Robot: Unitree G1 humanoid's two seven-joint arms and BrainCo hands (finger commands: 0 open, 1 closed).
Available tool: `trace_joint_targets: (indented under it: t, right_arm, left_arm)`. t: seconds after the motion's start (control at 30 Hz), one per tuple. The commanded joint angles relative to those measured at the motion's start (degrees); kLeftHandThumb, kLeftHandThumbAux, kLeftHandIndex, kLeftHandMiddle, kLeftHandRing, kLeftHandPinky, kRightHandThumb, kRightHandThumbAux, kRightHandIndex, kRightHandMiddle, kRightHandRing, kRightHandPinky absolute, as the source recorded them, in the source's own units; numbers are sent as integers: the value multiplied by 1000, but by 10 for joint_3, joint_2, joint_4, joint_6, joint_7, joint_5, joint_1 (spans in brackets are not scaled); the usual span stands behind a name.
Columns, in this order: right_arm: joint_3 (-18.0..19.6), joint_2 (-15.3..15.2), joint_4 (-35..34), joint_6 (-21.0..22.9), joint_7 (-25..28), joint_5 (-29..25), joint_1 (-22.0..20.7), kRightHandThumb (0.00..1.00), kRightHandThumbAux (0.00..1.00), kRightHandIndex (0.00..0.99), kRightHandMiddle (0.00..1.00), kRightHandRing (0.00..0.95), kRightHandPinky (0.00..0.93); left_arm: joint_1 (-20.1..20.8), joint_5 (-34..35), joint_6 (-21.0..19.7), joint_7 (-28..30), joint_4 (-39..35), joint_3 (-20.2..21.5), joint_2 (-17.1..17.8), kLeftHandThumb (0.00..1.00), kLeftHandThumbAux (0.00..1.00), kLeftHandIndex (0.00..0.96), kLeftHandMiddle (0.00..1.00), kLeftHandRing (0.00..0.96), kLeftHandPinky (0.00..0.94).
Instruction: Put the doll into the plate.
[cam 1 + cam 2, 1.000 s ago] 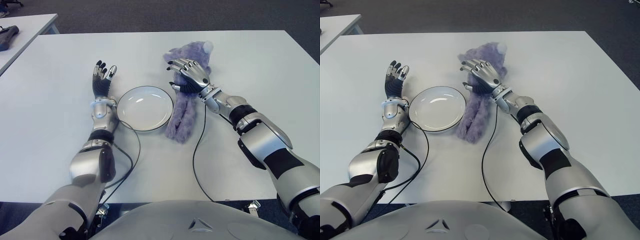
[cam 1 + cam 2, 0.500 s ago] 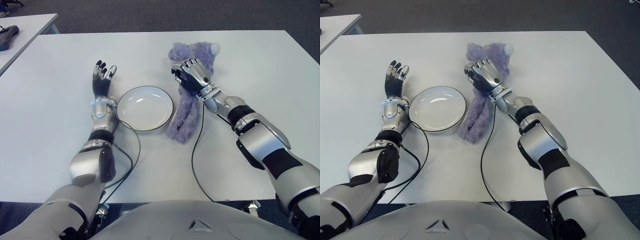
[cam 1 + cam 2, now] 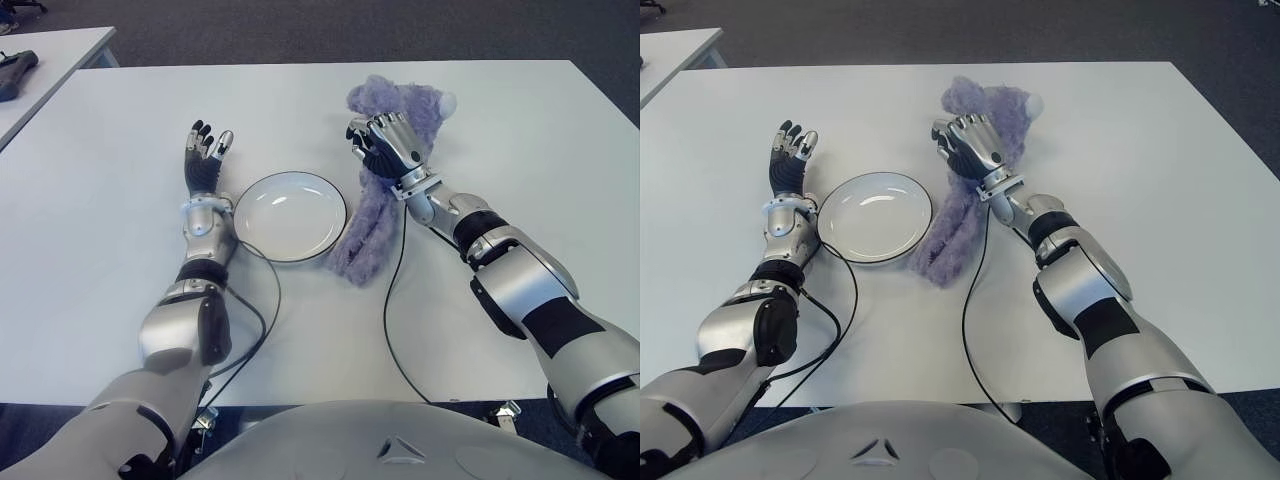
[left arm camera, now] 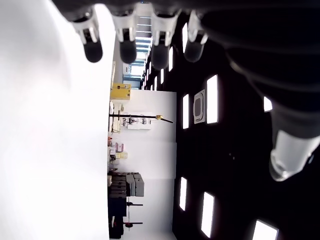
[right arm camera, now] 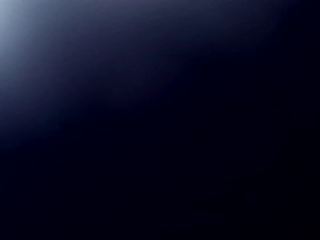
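Note:
A purple plush doll (image 3: 368, 215) lies on the white table (image 3: 480, 120), just right of a white plate (image 3: 291, 215). My right hand (image 3: 384, 148) has its fingers curled around the doll's upper body, near its head (image 3: 405, 100). The doll's lower end still trails on the table beside the plate's rim. The right wrist view is dark and shows nothing. My left hand (image 3: 205, 155) shows left of the plate, fingers spread and holding nothing; its fingertips (image 4: 125, 47) appear straight in the left wrist view.
A black cable (image 3: 392, 300) runs from my right wrist toward the table's near edge. Another cable (image 3: 265, 300) loops from my left arm. A second table (image 3: 50, 60) with a dark object stands at the far left.
My right hand closed its fingers around the doll and shifted its upper part slightly right. The left hand has stayed still.

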State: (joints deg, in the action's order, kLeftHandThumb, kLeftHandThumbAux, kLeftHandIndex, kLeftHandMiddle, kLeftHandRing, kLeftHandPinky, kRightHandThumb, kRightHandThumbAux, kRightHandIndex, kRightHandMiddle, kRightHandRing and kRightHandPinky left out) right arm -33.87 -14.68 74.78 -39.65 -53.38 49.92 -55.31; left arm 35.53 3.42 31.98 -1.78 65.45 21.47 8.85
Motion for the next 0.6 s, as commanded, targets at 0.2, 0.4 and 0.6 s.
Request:
trace_joint_targets:
  t: [0.2,0.4,0.6]
  right_arm:
    - [15,0,12,-14,22,-26,8,702,713,441,837,841,830]
    - [21,-2,11,-20,26,-30,7,703,713,442,832,841,833]
    - [25,-6,8,-28,25,-30,1,701,713,441,826,826,808]
  left_arm:
    - [-173,26,5,-1,86,17,-70,0,559,35,93,41,0]
    - [-173,28,4,-1,86,19,-71,0,557,34,93,43,0]
    - [-171,31,2,2,87,21,-72,0,557,31,91,42,0]
